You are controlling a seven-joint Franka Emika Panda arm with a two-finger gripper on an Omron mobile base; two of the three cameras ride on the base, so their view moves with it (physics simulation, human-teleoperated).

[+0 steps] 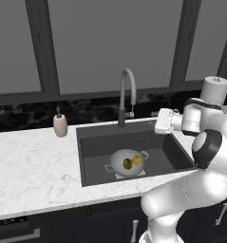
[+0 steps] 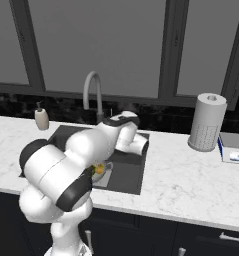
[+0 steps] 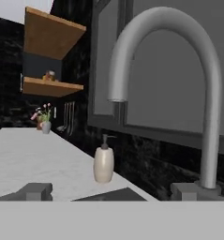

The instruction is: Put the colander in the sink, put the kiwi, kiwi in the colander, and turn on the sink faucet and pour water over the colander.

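Colander (image 1: pixel 127 163) sits on the floor of the sink (image 1: pixel 93 147), resting on the lighter grey square, with both kiwis (image 1: pixel 131 162) inside it, one dark olive and one yellow, side by side. Left base view shows this clearly; in the right base view the arm covers most of the basin and only a sliver of the colander (image 2: pixel 102 170) shows beside the elbow. Right base view adds a paper towel roll (image 2: pixel 207 121) and a small box (image 2: pixel 233 148) on the surface to the right of the sink. Hand view shows the faucet (image 3: pixel 179 61) close up, its arched spout open end pointing down, with the soap bottle (image 3: pixel 104 161) beyond it and wooden shelves (image 3: pixel 50 51) on the far wall. No stream is visible at the spout. Arm is folded over the right side of the sink, hand held level near the faucet (image 1: pixel 126 95) base. Fingers are spread fully apart and hold nothing.
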